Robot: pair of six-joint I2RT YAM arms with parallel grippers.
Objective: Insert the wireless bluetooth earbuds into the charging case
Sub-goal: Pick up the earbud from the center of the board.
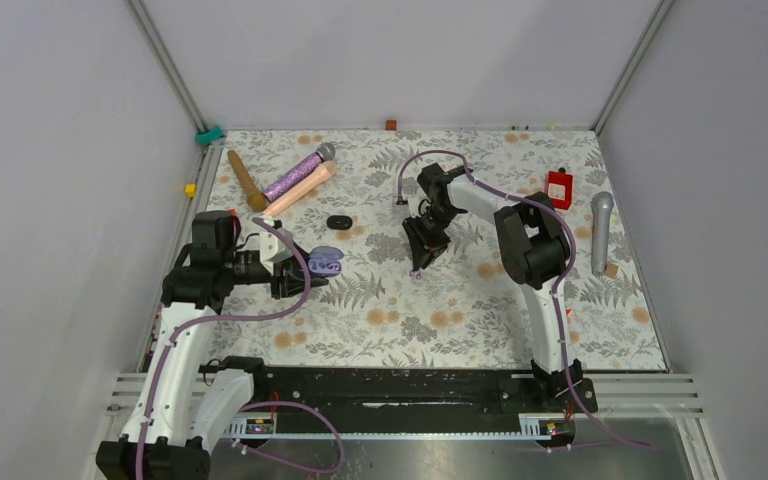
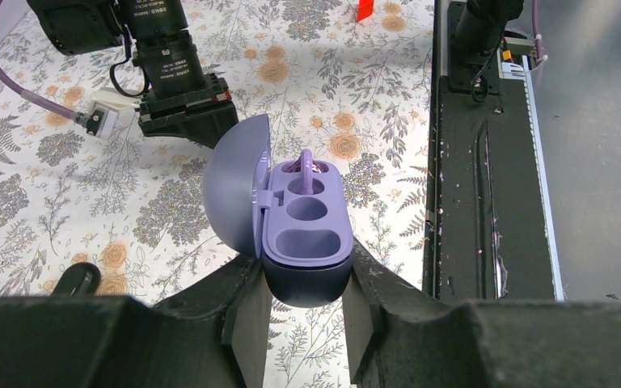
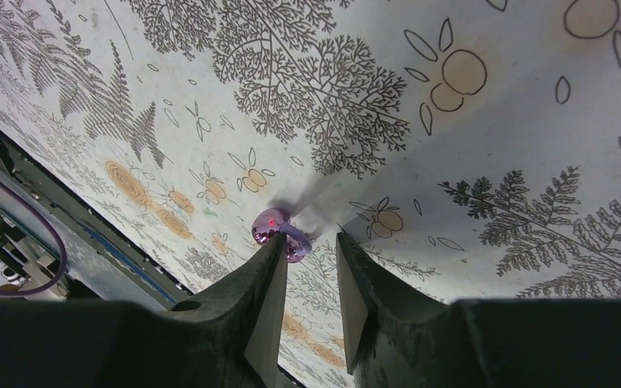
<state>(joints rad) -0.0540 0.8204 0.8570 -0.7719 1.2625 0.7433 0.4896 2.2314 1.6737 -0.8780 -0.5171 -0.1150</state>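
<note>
Left jaws: my left gripper (image 2: 303, 271) is clamped on the base of the purple charging case (image 2: 306, 234). The case lid hangs open at the case's 9 o'clock.
Right jaws: my right gripper (image 3: 311, 242) is narrowly parted just over the cloth and pinches nothing. The loose purple earbud (image 3: 279, 230) sits against one fingertip, at 10 o'clock of the gap.
Done: one seated earbud (image 2: 306, 166) stands in the far well, I judge.
Left to do: the nearer wells look empty. The loose bud needs gripping and carrying to the case, well apart at the table's 9 o'clock.
Surface: floral tablecloth (image 1: 440, 320). There is a cluster of microphones (image 1: 295, 180) at 11 o'clock, a grey microphone (image 1: 600, 230) at 3, a red box (image 1: 559, 188) at 2, and a small black oval object (image 1: 338, 222) near the case.
Room: plain grey walls (image 1: 60, 150) and aluminium frame posts (image 1: 165, 60).
</note>
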